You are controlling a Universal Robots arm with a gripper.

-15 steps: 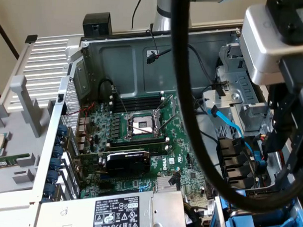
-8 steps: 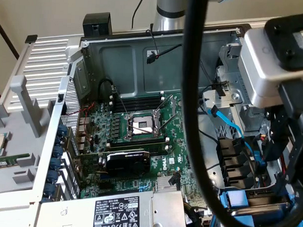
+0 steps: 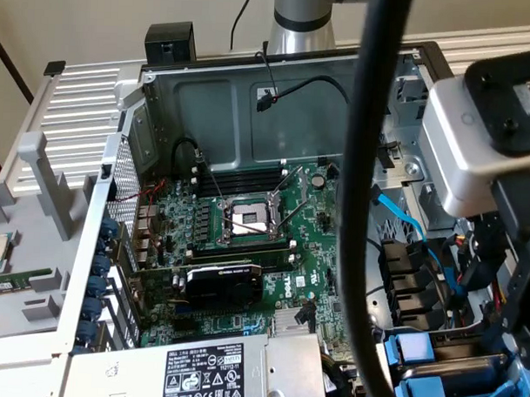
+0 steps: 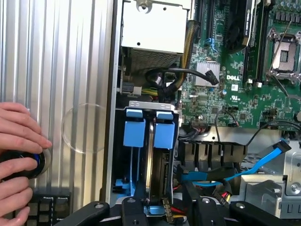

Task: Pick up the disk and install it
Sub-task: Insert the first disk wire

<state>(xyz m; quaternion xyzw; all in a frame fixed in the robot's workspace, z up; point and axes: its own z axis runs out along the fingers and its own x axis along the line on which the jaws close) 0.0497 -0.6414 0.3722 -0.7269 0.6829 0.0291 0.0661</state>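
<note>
Pincer (image 4: pixel 168 209) is hanging over the drive bay of the open PC case (image 3: pixel 141 142), at the corner of the case on the exterior view's right, near edge. Jaws are part-way apart and straddle the connector end of the disk (image 4: pixel 164 136). I can't tell whether the pads actually touch it, so I can't say if it's gripped. The disk stands on edge in the bay with its blue carrier tab up. The second blue-framed drive (image 4: pixel 134 134) sits just beside it, on the side towards the case wall, so the disk is the one nearer the motherboard (image 4: pixel 244 80). A blue flat cable (image 4: pixel 263 160) runs across the cage next to the bay, and red and yellow wires lie close to my jaws. The grey power-supply box (image 3: pixel 198 370) sits at the near edge of the case beside the bay, with the empty CPU socket (image 3: pixel 247 220) and the graphics card (image 3: pixel 223 284) further in. My wrist housing (image 3: pixel 463 149) is on the exterior view's right, and a thick black cable (image 3: pixel 369 211) hangs in front of it. A person's hand (image 4: pixel 19 136) rests on a round black knob (image 4: pixel 28 165) on the ribbed table (image 4: pixel 70 70) outside the case.
</note>
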